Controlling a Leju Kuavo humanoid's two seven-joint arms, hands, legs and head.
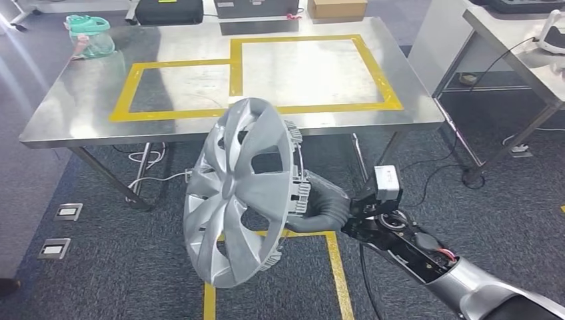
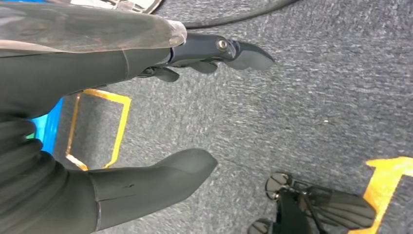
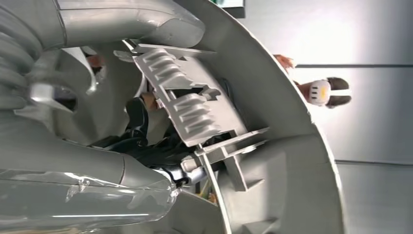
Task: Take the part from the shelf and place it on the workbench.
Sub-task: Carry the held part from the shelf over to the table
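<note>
Right robot hand (image 1: pixel 326 208) grips silver hubcap (image 1: pixel 240 190) before steel workbench (image 1: pixel 80 113).

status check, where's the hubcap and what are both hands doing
Right hand grips the hubcap by its rim, held on edge short of the workbench. Left hand open, empty, over carpet. Taped zones bare.

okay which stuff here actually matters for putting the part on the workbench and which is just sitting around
Matters: the silver wheel cover, the right hand gripping its rim, the steel workbench with its yellow taped outlines.

Just sitting around: green container, cardboard box, floor cables, the free left hand.
</note>
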